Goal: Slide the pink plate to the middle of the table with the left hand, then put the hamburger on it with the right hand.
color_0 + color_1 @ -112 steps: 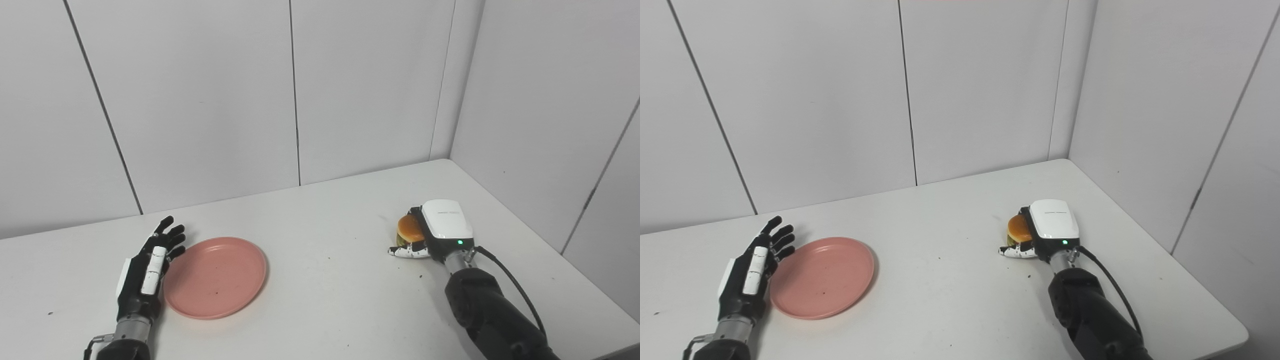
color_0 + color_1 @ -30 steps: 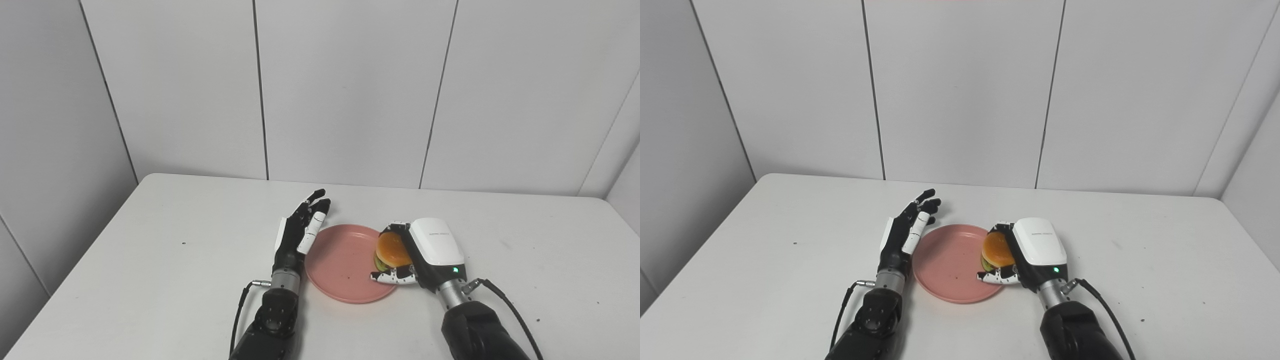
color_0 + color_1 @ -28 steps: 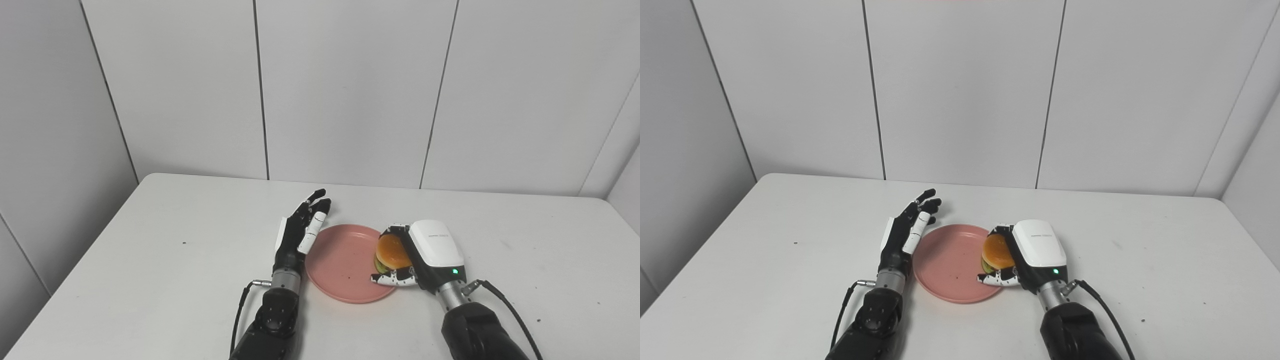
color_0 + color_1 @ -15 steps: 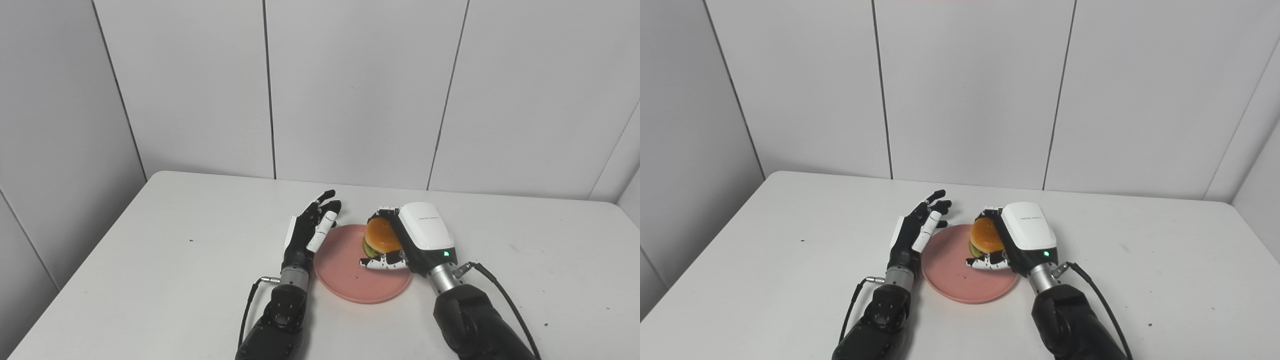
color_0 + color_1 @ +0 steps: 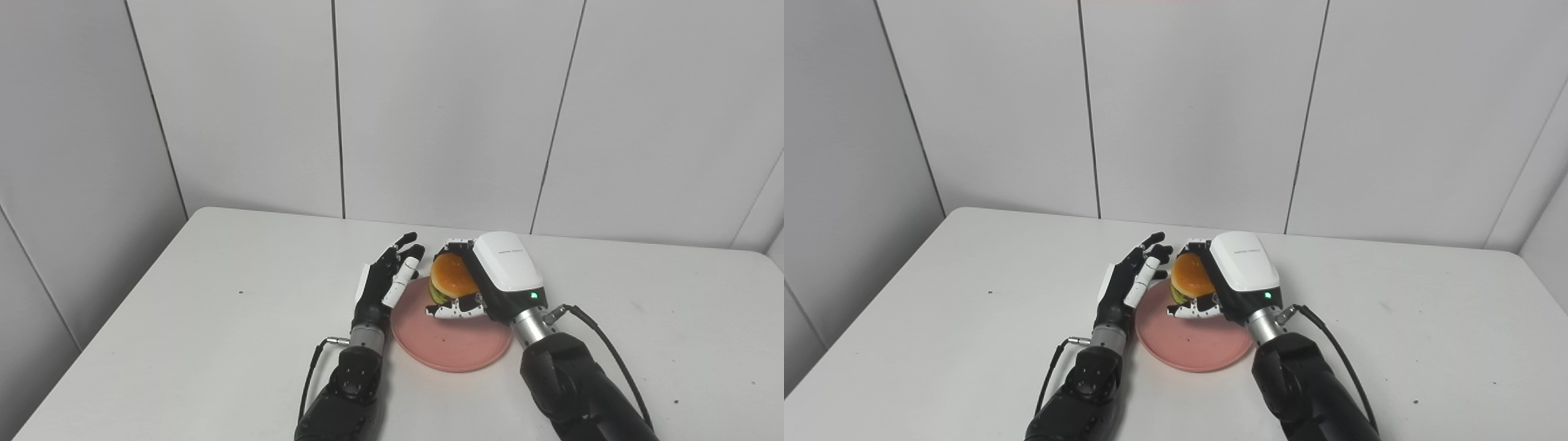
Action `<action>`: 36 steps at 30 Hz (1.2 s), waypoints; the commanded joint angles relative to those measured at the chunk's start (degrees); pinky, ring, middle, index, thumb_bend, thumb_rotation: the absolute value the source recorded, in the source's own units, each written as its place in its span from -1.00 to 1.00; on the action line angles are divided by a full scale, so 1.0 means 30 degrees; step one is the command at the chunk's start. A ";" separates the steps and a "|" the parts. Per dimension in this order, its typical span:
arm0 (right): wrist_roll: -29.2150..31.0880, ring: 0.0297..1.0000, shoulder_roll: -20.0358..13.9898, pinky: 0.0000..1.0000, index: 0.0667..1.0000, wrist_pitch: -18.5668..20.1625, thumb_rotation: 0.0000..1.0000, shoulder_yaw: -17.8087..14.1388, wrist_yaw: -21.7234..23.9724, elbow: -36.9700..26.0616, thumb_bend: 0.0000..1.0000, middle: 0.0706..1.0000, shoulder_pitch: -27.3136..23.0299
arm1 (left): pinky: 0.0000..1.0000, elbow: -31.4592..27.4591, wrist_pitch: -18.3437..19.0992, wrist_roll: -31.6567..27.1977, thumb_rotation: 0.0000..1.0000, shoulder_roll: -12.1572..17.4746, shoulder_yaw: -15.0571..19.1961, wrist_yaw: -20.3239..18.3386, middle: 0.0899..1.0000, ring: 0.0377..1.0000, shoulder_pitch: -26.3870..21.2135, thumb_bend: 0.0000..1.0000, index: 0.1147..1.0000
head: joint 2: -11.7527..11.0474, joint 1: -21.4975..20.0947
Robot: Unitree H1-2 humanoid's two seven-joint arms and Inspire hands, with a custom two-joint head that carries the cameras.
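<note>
The pink plate [image 5: 456, 346] lies flat near the middle of the white table [image 5: 202, 294]. My right hand [image 5: 490, 282] is shut on the hamburger [image 5: 452, 275], an orange bun with green filling, and holds it a little above the plate's far half. The thumb curls under the bun. My left hand [image 5: 384, 286] stands open on its edge, fingers slightly bent, right against the plate's left rim. The same plate [image 5: 1185, 343] and hamburger [image 5: 1189, 275] show in the right eye view.
Grey wall panels close the table's far side, and a side wall stands at its left. A black cable [image 5: 603, 349] runs along my right forearm. A few dark specks dot the table top.
The camera has swung. My right hand has lifted the hamburger and carried it left, from the open table well right of the plate to above its far half. The left hand stays by the plate's left rim.
</note>
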 commanded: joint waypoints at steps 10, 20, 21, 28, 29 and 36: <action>0.0363 -0.28 0.0578 -0.36 -0.09 -0.0843 -0.66 0.0536 -0.0602 0.2997 -0.01 -0.16 -0.1836 | 0.34 -0.0013 -0.0458 0.0065 0.72 -0.0111 -0.0029 0.0232 0.48 0.54 0.1046 0.76 0.52 | 0.0175 -0.0081; 0.0642 -0.41 0.0743 -0.51 -0.10 -0.1190 -0.67 0.0800 -0.1200 0.4795 -0.01 -0.26 -0.2138 | 0.33 -0.0240 -0.0458 -0.0032 0.73 -0.0050 -0.0006 0.0036 0.48 0.53 0.1174 0.74 0.54 | 0.0255 -0.0282; 0.0667 -0.41 0.0741 -0.51 -0.10 -0.1294 -0.67 0.0828 -0.1317 0.4943 -0.01 -0.26 -0.2146 | 0.33 -0.0227 -0.0458 -0.0025 0.73 -0.0053 -0.0012 0.0039 0.48 0.53 0.1161 0.74 0.54 | 0.0264 -0.0268; 0.0830 -0.38 0.0628 -0.50 -0.10 -0.1030 -0.64 0.0861 -0.0856 0.4802 -0.01 -0.20 -0.1990 | 0.31 -0.0331 -0.0458 -0.0061 0.70 -0.0056 -0.0014 -0.0029 0.48 0.52 0.1194 0.71 0.50 | 0.0293 -0.0358; 0.0892 -0.38 0.0614 -0.51 -0.10 -0.0993 -0.64 0.0851 -0.0725 0.4737 -0.02 -0.19 -0.1972 | 0.30 -0.0348 -0.0459 -0.0078 0.69 -0.0057 -0.0011 -0.0056 0.48 0.51 0.1202 0.71 0.49 | 0.0296 -0.0362; 0.1328 -0.09 0.0237 -0.26 0.26 -0.1360 0.96 0.0881 0.0132 0.4161 0.62 0.09 -0.1835 | 0.38 -0.0267 -0.0457 0.0031 0.73 -0.0001 -0.0111 -0.0060 0.68 0.64 0.1181 0.68 0.55 | 0.0299 -0.0397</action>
